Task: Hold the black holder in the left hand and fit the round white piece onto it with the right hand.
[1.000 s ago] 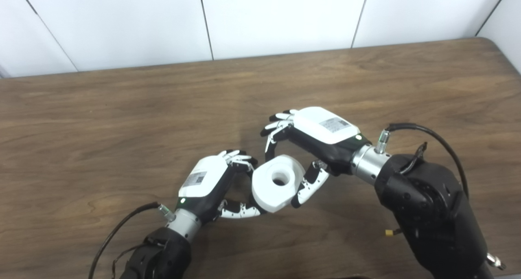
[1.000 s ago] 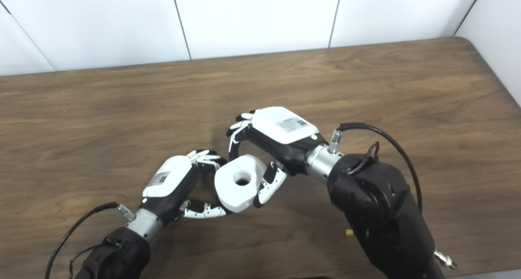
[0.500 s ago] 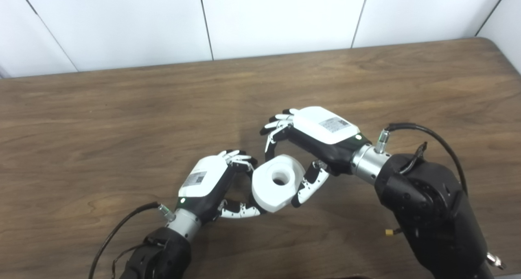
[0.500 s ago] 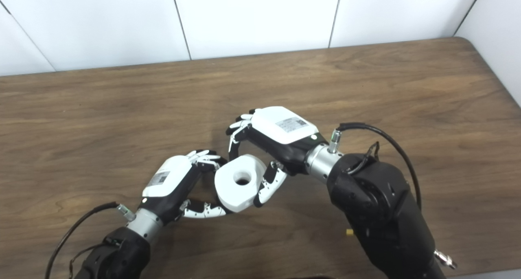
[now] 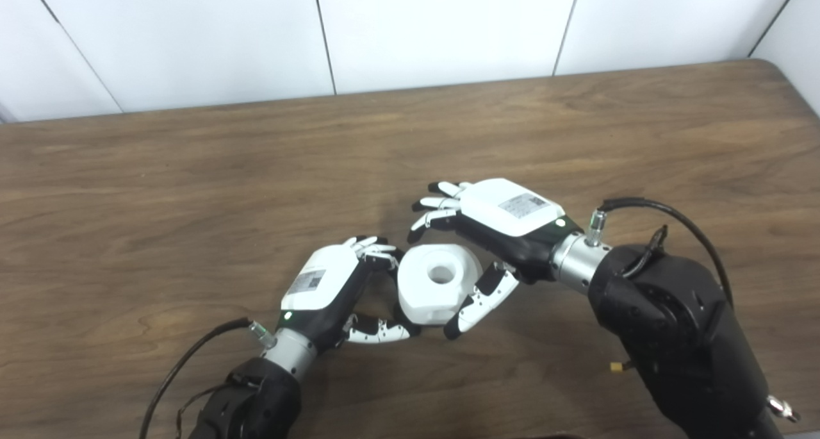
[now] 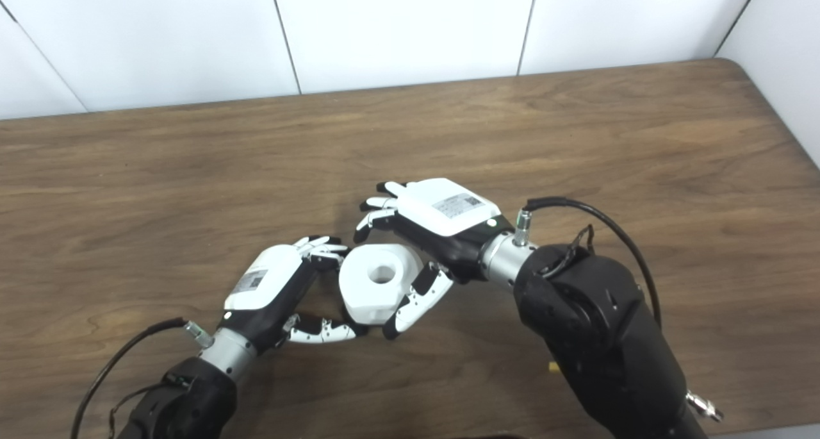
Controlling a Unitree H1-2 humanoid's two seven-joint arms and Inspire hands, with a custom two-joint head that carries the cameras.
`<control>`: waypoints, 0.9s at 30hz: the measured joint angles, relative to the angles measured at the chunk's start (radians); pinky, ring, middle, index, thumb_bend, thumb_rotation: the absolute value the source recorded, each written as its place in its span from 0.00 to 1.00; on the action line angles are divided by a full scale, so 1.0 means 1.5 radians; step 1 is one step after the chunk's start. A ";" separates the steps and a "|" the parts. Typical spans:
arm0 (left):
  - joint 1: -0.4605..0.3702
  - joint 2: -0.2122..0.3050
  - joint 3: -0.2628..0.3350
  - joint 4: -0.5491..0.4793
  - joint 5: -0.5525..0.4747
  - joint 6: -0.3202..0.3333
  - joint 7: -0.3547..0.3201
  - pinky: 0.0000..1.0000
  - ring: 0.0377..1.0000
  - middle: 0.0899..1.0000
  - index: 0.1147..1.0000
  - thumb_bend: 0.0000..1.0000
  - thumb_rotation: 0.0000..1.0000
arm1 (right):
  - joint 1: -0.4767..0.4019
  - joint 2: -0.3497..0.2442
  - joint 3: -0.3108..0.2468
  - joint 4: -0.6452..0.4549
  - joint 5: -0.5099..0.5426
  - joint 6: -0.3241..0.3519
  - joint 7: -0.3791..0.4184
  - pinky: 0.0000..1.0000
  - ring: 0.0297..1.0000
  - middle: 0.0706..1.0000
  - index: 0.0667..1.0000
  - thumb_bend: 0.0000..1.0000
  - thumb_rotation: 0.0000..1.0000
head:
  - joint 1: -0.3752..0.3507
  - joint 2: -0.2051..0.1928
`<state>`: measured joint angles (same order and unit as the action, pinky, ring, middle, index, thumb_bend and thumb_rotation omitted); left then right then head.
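Just below the centre of the frame, the round white piece is seen between the two hands above the wooden table, its central hole turned upward. The left hand is curled against the piece's left side, fingers above and thumb beneath; the black holder is hidden behind the piece, so what the hand grasps cannot be told with certainty. The right hand is spread loose at the piece's upper right, its fingers lifted clear above the rim, and its thumb lies along the lower right edge. The piece is judged already seated. Nothing else is seen on the table near the hands, and a withdrawal toward the right is unobstructed.
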<state>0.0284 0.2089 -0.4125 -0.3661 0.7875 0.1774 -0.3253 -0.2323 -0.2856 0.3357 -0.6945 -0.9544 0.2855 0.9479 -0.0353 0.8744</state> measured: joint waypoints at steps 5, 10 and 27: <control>0.000 0.000 0.000 0.000 0.000 0.000 0.001 0.93 0.89 0.78 0.42 0.52 0.06 | 0.000 -0.001 0.000 0.000 -0.006 -0.003 0.004 0.98 1.00 0.93 0.78 1.00 0.44 | 0.000 0.000; 0.000 0.000 0.000 0.000 0.000 -0.001 0.001 0.92 0.89 0.78 0.42 0.52 0.06 | 0.000 -0.003 -0.001 0.000 -0.009 -0.008 0.009 0.98 1.00 0.93 0.78 1.00 0.44 | 0.000 -0.002; -0.001 0.000 0.000 0.002 0.000 -0.003 0.001 0.93 0.89 0.78 0.42 0.52 0.06 | -0.049 0.004 -0.037 -0.053 -0.011 0.019 0.095 1.00 1.00 0.97 0.83 1.00 0.49 | 0.000 -0.006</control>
<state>0.0271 0.2086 -0.4127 -0.3636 0.7874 0.1734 -0.3238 -0.3052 -0.2791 0.2801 -0.7744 -0.9715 0.3139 1.0898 -0.0353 0.8652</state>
